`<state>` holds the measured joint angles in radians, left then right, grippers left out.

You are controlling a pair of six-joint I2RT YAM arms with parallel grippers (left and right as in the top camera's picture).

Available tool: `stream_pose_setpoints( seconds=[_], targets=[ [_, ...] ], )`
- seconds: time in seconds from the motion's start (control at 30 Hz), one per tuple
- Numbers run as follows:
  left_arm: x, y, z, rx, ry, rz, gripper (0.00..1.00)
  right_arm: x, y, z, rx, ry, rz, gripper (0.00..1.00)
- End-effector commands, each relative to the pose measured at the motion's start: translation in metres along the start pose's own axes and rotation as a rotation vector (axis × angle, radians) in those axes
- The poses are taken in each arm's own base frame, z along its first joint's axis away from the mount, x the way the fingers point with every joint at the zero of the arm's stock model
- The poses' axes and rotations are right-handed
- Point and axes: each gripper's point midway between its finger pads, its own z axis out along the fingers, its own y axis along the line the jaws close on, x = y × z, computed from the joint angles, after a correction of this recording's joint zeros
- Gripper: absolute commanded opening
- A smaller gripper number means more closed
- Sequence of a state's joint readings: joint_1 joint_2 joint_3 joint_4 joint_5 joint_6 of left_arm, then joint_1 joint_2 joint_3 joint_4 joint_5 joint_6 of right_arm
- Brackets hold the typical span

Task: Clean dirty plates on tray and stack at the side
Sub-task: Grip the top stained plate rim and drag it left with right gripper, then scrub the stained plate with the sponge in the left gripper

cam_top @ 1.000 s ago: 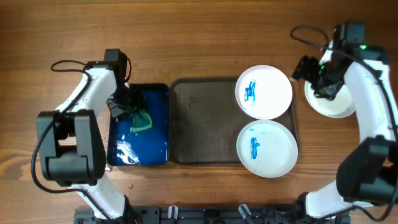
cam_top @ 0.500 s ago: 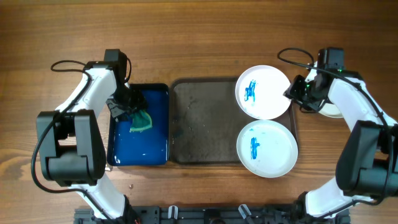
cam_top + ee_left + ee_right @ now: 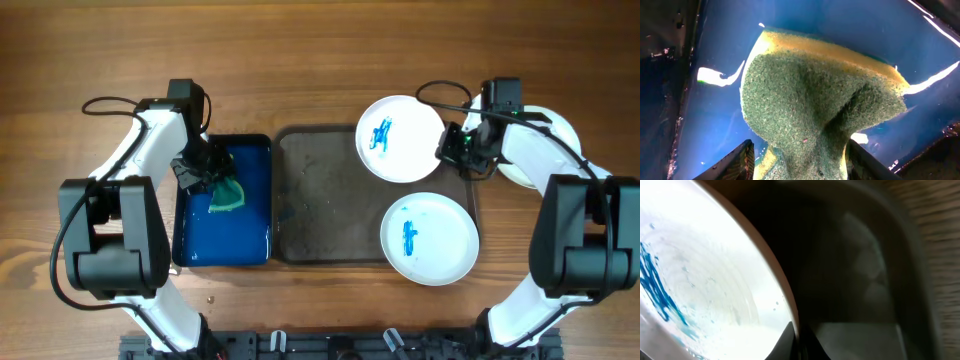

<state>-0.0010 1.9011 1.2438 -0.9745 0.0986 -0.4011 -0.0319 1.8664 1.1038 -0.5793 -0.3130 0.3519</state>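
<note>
Two dirty plates with blue scribble lie on the dark grey-brown tray [image 3: 320, 200]. The upper plate [image 3: 398, 138] overhangs the tray's far edge, and my right gripper [image 3: 453, 150] is shut on its right rim. In the right wrist view the gripper [image 3: 799, 342] pinches that rim, with the plate's white face [image 3: 715, 270] to the left. The lower plate [image 3: 430, 238] sits at the tray's near right. My left gripper [image 3: 203, 170] is closing on the green sponge [image 3: 228, 193], squeezing its middle [image 3: 810, 90] between both fingers [image 3: 740, 161].
The sponge lies in the deep-blue tray [image 3: 225, 238], which holds water and stands left of the grey tray. A third white plate [image 3: 515, 172] rests on the wooden table right of the tray, mostly covered by my right arm.
My right gripper came left off the side plate, shut on the upper plate's rim, and shifted that plate left. The left gripper stayed over the blue tray with the sponge.
</note>
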Motion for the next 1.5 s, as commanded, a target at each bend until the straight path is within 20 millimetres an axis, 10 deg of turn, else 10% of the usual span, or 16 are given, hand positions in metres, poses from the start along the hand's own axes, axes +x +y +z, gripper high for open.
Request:
stream_pose_setpoints(
  seconds=[0.0, 0.1, 0.17, 0.3, 0.53, 0.93, 1.47],
  targets=[
    [-0.004, -0.002, -0.001, -0.003, -0.008, 0.008, 0.46, 0.023, 0.023, 0.014, -0.009, 0.062, -0.105, 0.04],
    [-0.002, -0.001, -0.001, -0.006, -0.001, 0.007, 0.36, 0.035, 0.044, 0.020, -0.019, 0.079, -0.173, 0.04],
    [-0.001, 0.000, -0.001, -0.010, 0.006, 0.006, 0.52, 0.042, 0.057, 0.024, -0.027, 0.084, -0.213, 0.04],
    [0.003, 0.002, -0.001, -0.016, 0.019, 0.005, 0.04, 0.048, 0.065, 0.026, -0.032, 0.092, -0.232, 0.04],
    [0.001, 0.000, -0.005, -0.010, 0.007, 0.002, 0.04, 0.049, 0.065, 0.026, -0.031, 0.094, -0.232, 0.04],
    [0.031, -0.047, -0.121, 0.136, -0.248, 0.167, 0.04, 0.061, 0.072, 0.029, -0.021, 0.115, -0.383, 0.04],
    [0.064, -0.141, -0.085, 0.299, -0.149, 0.391, 0.04, 0.096, 0.073, 0.034, 0.122, 0.176, -0.434, 0.04]
  ],
)
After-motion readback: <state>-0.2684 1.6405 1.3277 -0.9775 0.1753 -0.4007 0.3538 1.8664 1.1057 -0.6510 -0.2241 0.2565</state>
